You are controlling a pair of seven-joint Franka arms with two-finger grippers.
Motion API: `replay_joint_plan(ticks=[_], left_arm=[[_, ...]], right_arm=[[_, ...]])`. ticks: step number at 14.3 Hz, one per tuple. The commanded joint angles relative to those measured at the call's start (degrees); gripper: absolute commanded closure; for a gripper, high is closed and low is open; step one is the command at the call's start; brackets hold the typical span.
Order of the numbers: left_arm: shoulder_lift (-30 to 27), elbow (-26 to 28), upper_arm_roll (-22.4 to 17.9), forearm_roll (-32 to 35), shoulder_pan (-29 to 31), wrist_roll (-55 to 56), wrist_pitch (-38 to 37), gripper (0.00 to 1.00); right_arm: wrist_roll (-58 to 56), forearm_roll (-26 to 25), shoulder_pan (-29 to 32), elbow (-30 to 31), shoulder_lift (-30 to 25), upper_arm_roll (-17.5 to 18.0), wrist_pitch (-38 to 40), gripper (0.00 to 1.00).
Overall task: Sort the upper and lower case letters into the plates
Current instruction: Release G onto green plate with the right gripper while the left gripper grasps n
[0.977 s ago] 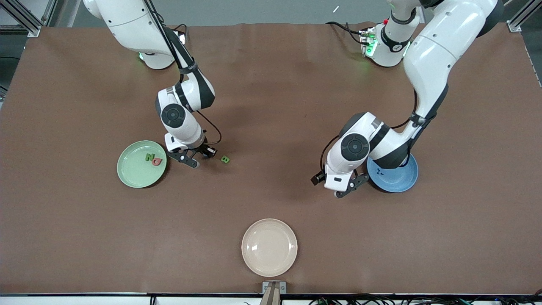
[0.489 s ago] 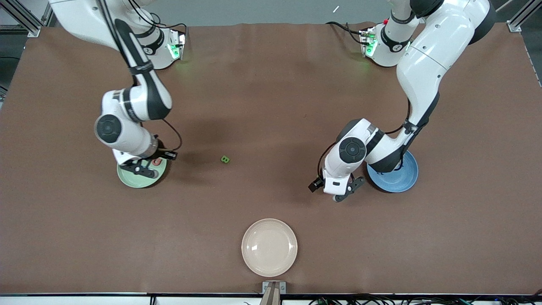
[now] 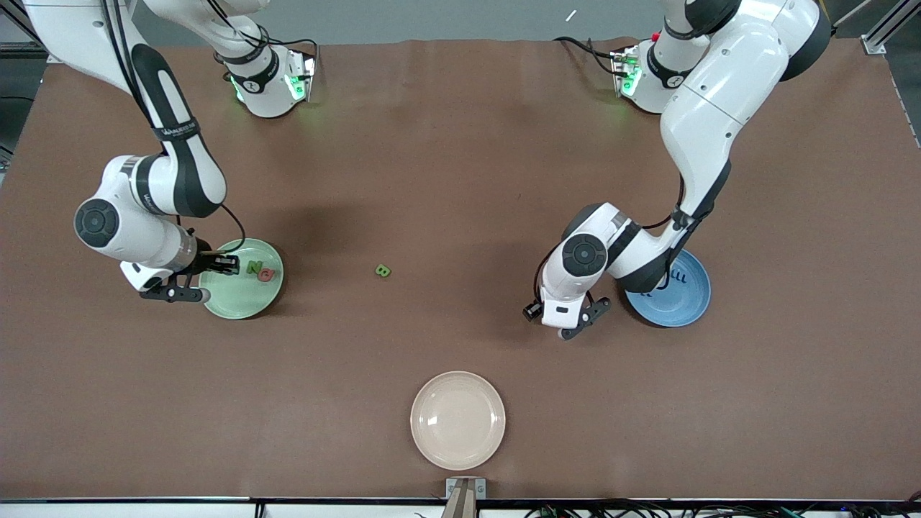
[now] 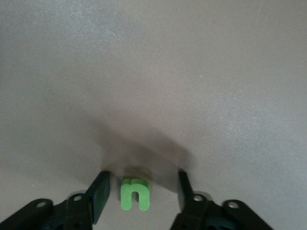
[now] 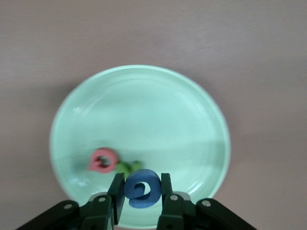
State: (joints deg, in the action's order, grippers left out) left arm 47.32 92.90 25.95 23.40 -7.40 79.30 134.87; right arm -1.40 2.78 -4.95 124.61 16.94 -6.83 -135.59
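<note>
Right jaws [image 5: 139, 199] clenched on blue letter [image 5: 142, 188], hanging over rim of mint green plate [image 3: 234, 302] at right arm's end of worktop [image 3: 460, 180]; red letter [image 5: 103, 160] and green letter [image 3: 255, 267] in that plate. Left jaws [image 4: 139, 201] parted around small green n [image 4: 135, 193] on worktop, beside blue plate [image 3: 683, 298]. Green B [image 3: 383, 271] loose between plates.

Green plate [image 3: 241, 298]: holds a green letter [image 3: 254, 267] and a red letter [image 3: 268, 274].
Blue plate [image 3: 680, 298]: partly under the left arm.
Loose letter [image 3: 383, 271]: green, between both plates.
Beige plate [image 3: 457, 420]: nearest the camera.
</note>
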Motion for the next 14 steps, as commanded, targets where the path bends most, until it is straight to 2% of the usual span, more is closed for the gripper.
replay_joint_plan(ticks=[1, 2, 5, 7, 10, 12, 13, 14], left_arm=[[0.4, -0.44, -0.29, 1.21, -0.42, 1.47, 0.31, 0.54], [0.49, -0.36, -0.29, 1.21, -0.42, 1.47, 0.22, 0.63], [0.41, -0.18, -0.29, 1.21, -0.42, 1.39, 0.22, 0.82], [0.06, -0.18, -0.29, 1.21, -0.34, 1.3, -0.48, 0.91], [-1.34, 0.0, -0.2, 1.3, 0.71, -0.01, -2.23, 0.92], [-4.76, 0.96, 0.15, 1.04, 2.64, -5.18, -6.35, 0.92], [-6.52, 1.92, 1.28, 0.95, 4.91, -8.86, -8.54, 0.92], [-7.93, 3.15, 3.12, 0.95, 7.63, -12.29, -9.96, 0.92]], right_arm=[[-4.12, -1.55, 3.44, 3.8, -0.07, 1.12, -5.46, 0.99], [-4.75, -1.55, 4.07, 4.06, 0.72, 1.2, -6.43, 0.99], [-4.84, -1.47, 4.16, 4.42, 3.62, 1.29, -9.07, 0.99], [-4.84, -0.94, 3.99, 4.42, 5.64, 1.38, -10.04, 0.98], [-4.75, -0.94, 3.81, 4.42, 5.74, 1.47, -10.4, 0.98], [-4.67, -0.94, 3.81, 4.42, 5.74, 1.56, -10.05, 0.96], [-4.67, -0.94, 3.81, 4.33, 5.74, 1.56, -9.87, 0.82], [-4.58, -0.94, 3.81, 4.07, 5.74, 1.56, -9.61, 0.31]])
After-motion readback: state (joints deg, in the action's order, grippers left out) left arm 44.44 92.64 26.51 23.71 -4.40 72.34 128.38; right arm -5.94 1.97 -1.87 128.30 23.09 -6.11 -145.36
